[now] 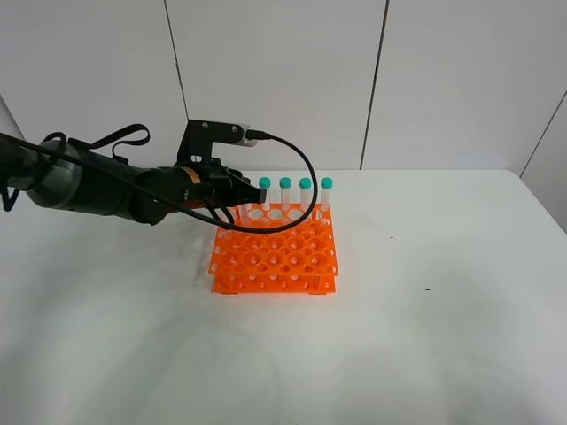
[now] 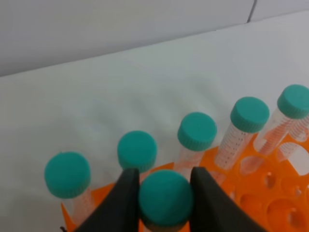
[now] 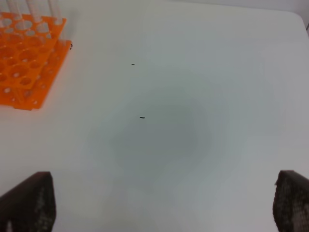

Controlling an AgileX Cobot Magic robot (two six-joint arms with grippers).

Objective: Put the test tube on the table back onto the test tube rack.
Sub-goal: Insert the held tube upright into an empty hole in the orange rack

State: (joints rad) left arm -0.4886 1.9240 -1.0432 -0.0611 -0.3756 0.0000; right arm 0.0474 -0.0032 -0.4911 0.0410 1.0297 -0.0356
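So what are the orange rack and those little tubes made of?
The rack looks like plastic: bright, even orange, smooth, with neat moulded round holes. The tubes look like clear plastic, though glass can't be ruled out: see-through walls with printed marks. Their caps look like matte teal plastic.

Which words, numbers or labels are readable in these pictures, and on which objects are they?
None can be read.
The test tubes in the test tube rack carry printed scale marks, too small and blurred to read.
No text shows on the table or the left gripper.
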